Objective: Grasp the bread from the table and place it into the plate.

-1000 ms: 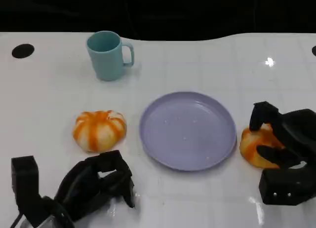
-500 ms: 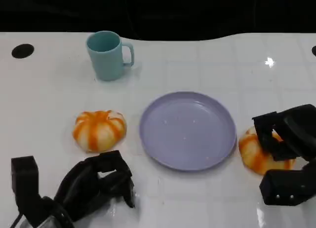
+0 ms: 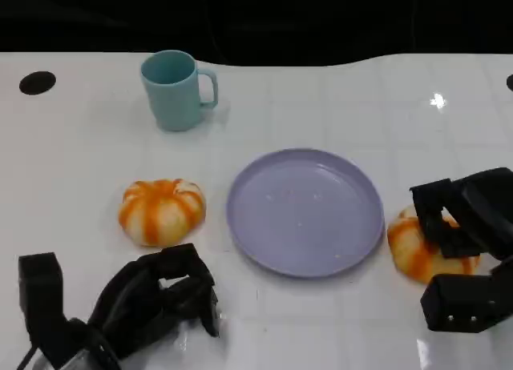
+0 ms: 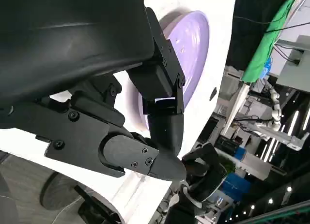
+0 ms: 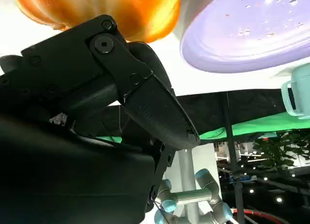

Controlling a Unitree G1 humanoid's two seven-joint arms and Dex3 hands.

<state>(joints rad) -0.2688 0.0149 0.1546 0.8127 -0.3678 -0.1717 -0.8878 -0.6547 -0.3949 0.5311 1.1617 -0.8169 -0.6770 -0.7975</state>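
You have one white table [image 3: 337, 82] whose far edge runs along a black backdrop, with a wide stretch of bare top between that edge and the plate. One lavender plate [image 3: 304, 211] sits near the middle, and it is your landmark; nothing lies in it. Two black hands are in play. The right hand [image 3: 461, 226] is just right of the plate, its fingers closed above one orange-and-white bread roll [image 3: 417, 250], with nothing in them; that roll sits on the table with a thin strip of white between it and the plate's right rim. The right wrist view shows the same roll [image 5: 97, 10] beyond the hand's closed, empty fingers [image 5: 145, 103], with the plate's rim [image 5: 242, 44] close by. The left hand [image 3: 152, 298] rests left of the plate and nearer to you, fingers curled in with nothing in them. A second bread roll [image 3: 162, 211] lies just left of the plate, apart from its rim and beyond the left hand, untouched. One teal mug [image 3: 174, 90] stands upright beyond the plate to the left, well apart from it, handle turned toward the plate's side.
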